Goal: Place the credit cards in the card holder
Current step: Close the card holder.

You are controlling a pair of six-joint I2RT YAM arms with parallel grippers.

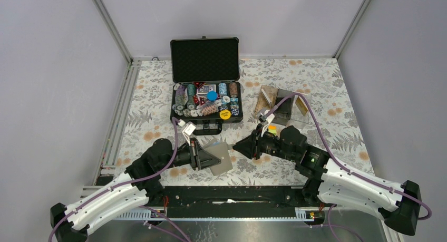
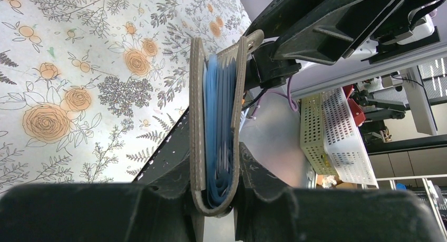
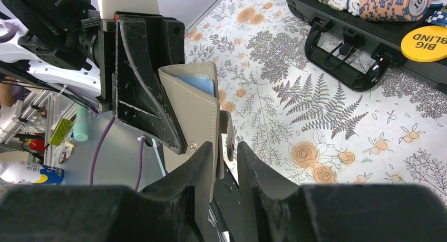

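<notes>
Plain grey walls [image 1: 47, 68] on 3 sides; aluminium corner posts [image 1: 109, 26]; floral tablecloth [image 1: 337, 89]; white mesh basket [image 2: 337, 136] beyond.

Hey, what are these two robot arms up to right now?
Both are working on a grey card holder. The left gripper has its jaws shut on the holder, which is nearly folded closed. The right gripper sits with its jaws on either side of the holder's free edge; whether it pinches it is unclear. Neither holds a card; what look like the coloured cards lie behind the right arm.
</notes>
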